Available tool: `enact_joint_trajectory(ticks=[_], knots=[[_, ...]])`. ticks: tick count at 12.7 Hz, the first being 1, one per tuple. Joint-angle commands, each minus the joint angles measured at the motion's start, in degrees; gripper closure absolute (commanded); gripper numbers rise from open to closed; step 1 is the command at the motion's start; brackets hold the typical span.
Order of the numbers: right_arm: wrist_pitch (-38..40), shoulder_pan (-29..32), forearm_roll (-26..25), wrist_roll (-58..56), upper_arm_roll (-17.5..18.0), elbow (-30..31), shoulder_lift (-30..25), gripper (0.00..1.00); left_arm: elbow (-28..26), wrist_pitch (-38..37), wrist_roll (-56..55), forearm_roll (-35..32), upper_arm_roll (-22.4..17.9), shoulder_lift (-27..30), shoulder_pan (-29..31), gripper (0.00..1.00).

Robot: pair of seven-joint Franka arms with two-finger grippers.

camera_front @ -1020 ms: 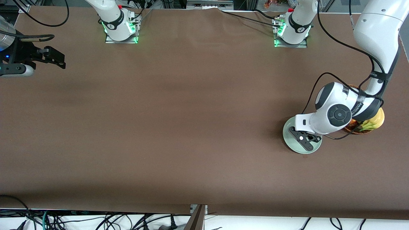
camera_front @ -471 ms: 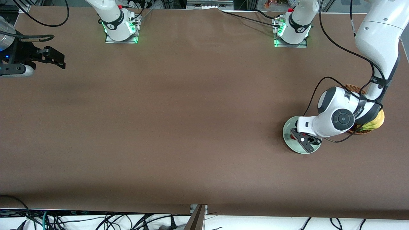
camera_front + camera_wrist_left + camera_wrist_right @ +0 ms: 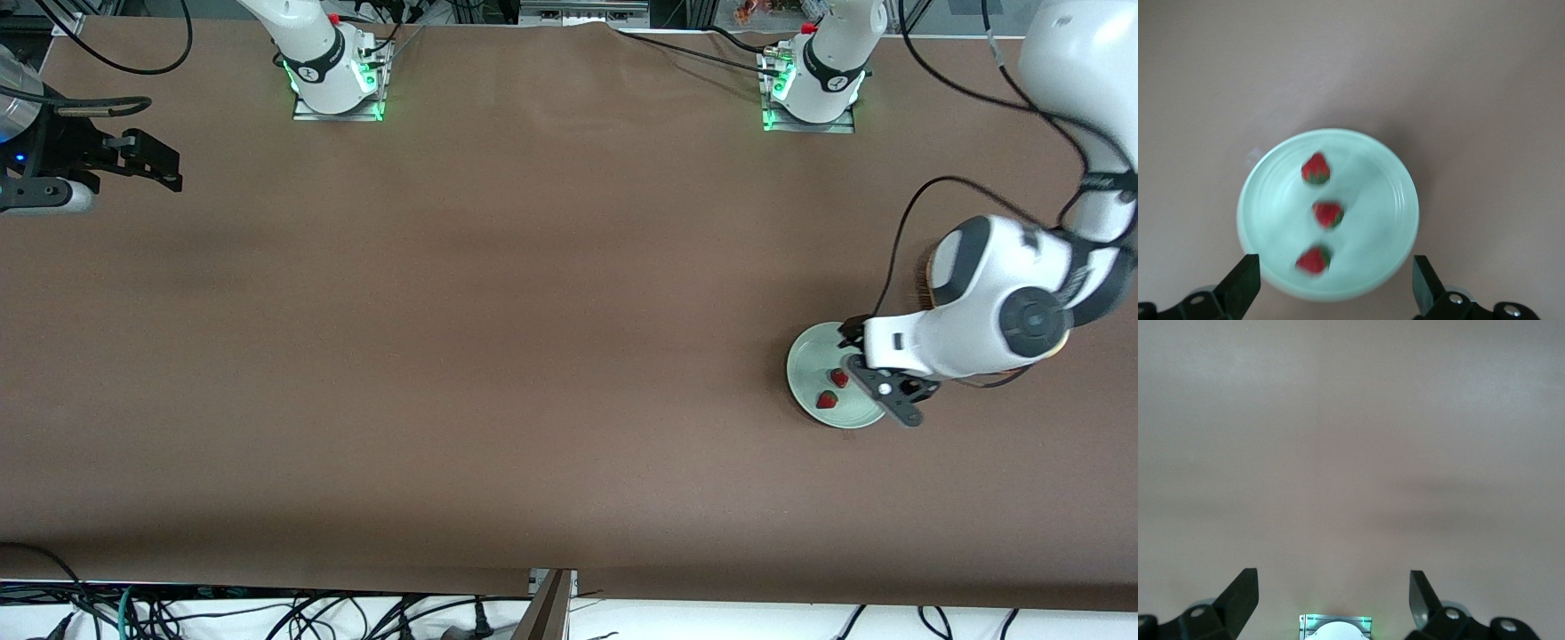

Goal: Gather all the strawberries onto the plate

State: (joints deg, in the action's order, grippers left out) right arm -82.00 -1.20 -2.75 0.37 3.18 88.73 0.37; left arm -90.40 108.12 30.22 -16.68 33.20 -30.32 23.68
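The pale mint-green plate point(image 3: 805, 369) lies near the left arm's end of the table. Two strawberries point(image 3: 838, 378) point(image 3: 827, 401) show on it in the front view. The left wrist view shows the plate point(image 3: 1271, 200) with all three strawberries point(image 3: 1316, 169) point(image 3: 1328, 214) point(image 3: 1314, 259) in a row on it. My left gripper point(image 3: 889, 396) is open and empty, up over the plate's edge on the basket's side; it also shows in its wrist view point(image 3: 1334, 267). My right gripper point(image 3: 158, 164) waits open and empty over the right arm's end of the table, over bare cloth point(image 3: 1333, 577).
A brown wicker basket point(image 3: 922, 271) stands beside the plate, toward the left arm's end, mostly hidden under the left arm. The two arm bases point(image 3: 333, 80) point(image 3: 809, 89) stand along the table's edge farthest from the front camera. Brown cloth covers the table.
My left gripper has risen from low over the plate and shifted toward the basket. Strawberries it covered now show on the plate. The right arm has not moved.
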Motion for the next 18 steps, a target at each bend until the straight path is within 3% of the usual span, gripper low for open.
enact_joint_trajectory(ticks=[1,5,6,7,10,11,13,18], knots=[[0.34,0.59,-0.59,-0.02,0.60,-1.02,0.33,0.00,6.00,-10.26,-4.62,1.65,0.99,4.81,0.40,0.00],[0.26,0.59,-0.59,-0.11,0.60,-1.02,0.42,0.00,17.95,-23.97,-6.49,1.74,1.25,7.73,-0.30,0.00],[0.26,0.59,-0.59,-0.02,0.60,-1.02,0.33,0.00,18.50,-25.92,-7.27,1.83,0.21,10.17,-2.56,0.00],[0.26,0.59,-0.59,-0.11,0.60,-1.02,0.42,0.00,17.38,-26.29,-11.11,2.70,-5.11,13.85,-5.46,0.00],[0.26,0.59,-0.50,-0.11,0.60,-1.02,0.42,0.00,8.87,-24.54,-26.57,15.68,-23.83,21.87,-17.57,0.00],[0.26,0.59,-0.50,-0.02,0.60,-1.10,0.42,0.00,3.53,-20.09,-28.01,17.11,-28.84,24.49,-20.66,0.00],[0.17,0.59,-0.50,-0.11,0.60,-1.10,0.42,0.00,-10.26,-7.18,-28.02,17.57,-30.91,33.18,-23.15,0.00],[0.08,0.67,-0.50,-0.02,0.60,-1.10,0.42,0.00,-11.29,-8.70,-27.93,17.21,-30.83,33.66,-23.15,0.00]])
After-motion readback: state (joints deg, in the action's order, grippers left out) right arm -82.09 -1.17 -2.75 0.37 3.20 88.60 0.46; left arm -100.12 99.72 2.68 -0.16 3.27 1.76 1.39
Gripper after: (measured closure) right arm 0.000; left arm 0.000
